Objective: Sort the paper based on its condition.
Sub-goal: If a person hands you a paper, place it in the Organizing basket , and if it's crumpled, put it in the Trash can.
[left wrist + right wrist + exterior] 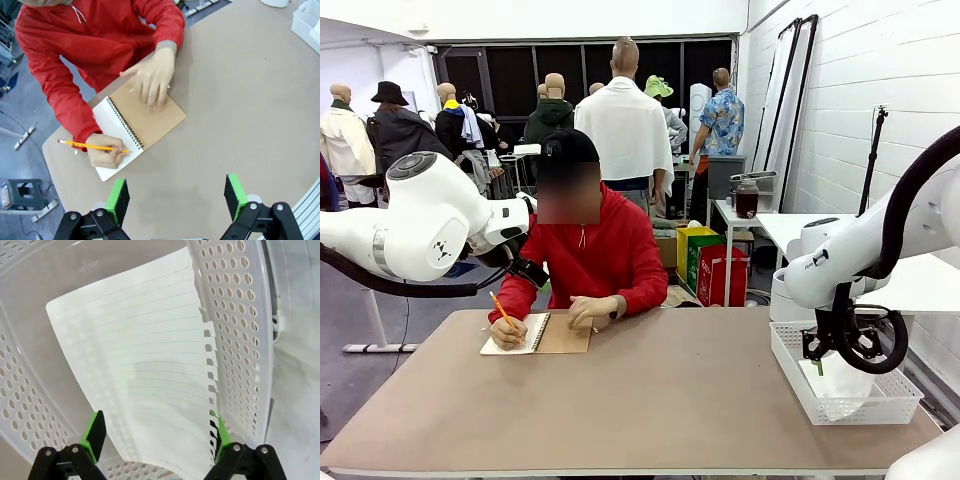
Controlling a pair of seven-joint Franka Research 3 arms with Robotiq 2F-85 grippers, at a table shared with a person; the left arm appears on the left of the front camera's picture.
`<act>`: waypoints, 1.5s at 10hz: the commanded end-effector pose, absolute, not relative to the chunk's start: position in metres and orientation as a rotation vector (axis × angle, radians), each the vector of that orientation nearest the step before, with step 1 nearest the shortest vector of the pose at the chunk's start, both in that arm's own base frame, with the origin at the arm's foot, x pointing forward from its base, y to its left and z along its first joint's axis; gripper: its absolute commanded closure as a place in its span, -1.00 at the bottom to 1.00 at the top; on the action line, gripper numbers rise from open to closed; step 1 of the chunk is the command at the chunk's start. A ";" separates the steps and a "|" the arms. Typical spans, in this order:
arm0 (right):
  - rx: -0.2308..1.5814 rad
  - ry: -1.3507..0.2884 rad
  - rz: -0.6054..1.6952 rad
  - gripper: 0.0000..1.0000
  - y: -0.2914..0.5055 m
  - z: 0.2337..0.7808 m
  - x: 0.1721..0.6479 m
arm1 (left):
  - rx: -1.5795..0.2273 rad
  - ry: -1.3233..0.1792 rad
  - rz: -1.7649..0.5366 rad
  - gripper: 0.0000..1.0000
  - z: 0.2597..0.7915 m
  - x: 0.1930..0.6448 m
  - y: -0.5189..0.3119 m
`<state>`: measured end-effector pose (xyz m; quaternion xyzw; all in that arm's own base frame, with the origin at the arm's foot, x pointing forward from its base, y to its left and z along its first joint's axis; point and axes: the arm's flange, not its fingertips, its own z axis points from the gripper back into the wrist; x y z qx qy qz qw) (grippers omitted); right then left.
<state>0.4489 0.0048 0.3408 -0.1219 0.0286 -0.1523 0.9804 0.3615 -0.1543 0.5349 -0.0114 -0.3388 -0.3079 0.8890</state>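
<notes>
- Right gripper [156, 426] hangs released, jaws wide, over the white basket [235, 315].
- Paper [145, 355] lies curled in the basket between my fingers, running toward 12 o'clock, its torn holes at 3 o'clock.
- Left gripper [177, 192] is spread wide above the table [250, 100].
- At 6 o'clock the paper's near edge is cut off, and I cannot tell whether my pad touches it.

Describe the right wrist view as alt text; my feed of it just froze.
A lined white sheet of paper, with ragged torn holes along one edge, lies in a white perforated basket. The right arm's fingers stand wide open on either side of the sheet's near end.
</notes>
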 end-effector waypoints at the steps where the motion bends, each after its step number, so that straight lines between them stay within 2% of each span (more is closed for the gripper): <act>1: -0.245 0.055 -0.302 -1.00 0.004 0.342 0.448 | -0.024 -0.701 -0.638 -1.00 0.535 0.362 -0.153; 6: -0.245 0.058 -0.307 -1.00 0.005 0.341 0.449 | -0.024 -0.701 -0.638 -1.00 0.535 0.362 -0.153; 11: -0.467 -0.074 -0.310 -1.00 0.033 0.396 0.445 | -0.024 -0.701 -0.638 -1.00 0.535 0.362 -0.153; 15: -0.453 -0.123 -0.321 -1.00 0.041 0.425 0.432 | -0.024 -0.701 -0.638 -1.00 0.535 0.362 -0.153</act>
